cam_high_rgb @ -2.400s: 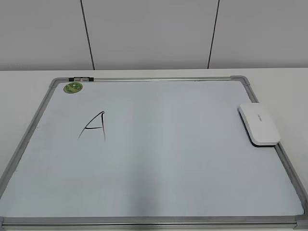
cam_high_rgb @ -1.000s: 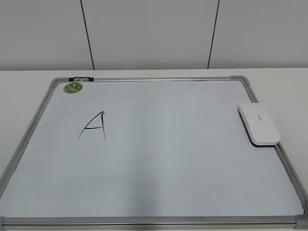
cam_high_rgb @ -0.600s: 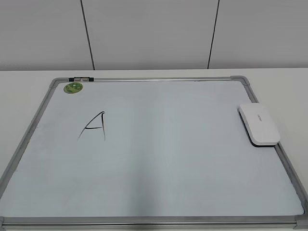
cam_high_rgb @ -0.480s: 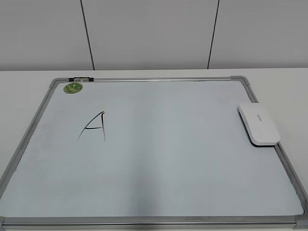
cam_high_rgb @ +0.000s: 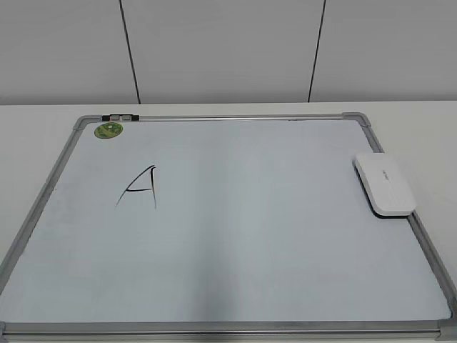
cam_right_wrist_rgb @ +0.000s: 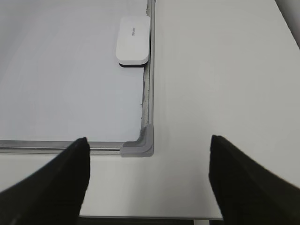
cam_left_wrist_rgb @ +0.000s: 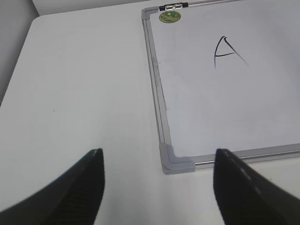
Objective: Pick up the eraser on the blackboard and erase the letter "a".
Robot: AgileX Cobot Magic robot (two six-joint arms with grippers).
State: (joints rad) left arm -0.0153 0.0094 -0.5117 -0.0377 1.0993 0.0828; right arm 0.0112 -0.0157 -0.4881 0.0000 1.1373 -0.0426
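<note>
The blackboard (cam_high_rgb: 271, 243) is a white board with a silver frame, lying flat on the white table. The white eraser (cam_high_rgb: 384, 184) lies on its right edge, also seen in the right wrist view (cam_right_wrist_rgb: 133, 41). An angular capital "A" (cam_high_rgb: 140, 187) in black marker is on the board's left half, also in the left wrist view (cam_left_wrist_rgb: 228, 51). No small lowercase "a" shows in any view. My left gripper (cam_left_wrist_rgb: 157, 161) is open and empty, above the table by the board's near left corner. My right gripper (cam_right_wrist_rgb: 147, 152) is open and empty, by the near right corner. Neither shows in the exterior view.
A round green sticker (cam_high_rgb: 108, 130) sits in the board's far left corner. Grey corner caps (cam_left_wrist_rgb: 176, 161) (cam_right_wrist_rgb: 140, 143) mark the near corners. The table's near edge (cam_right_wrist_rgb: 150, 216) lies just below my right gripper. A white panelled wall (cam_high_rgb: 228, 50) stands behind the table.
</note>
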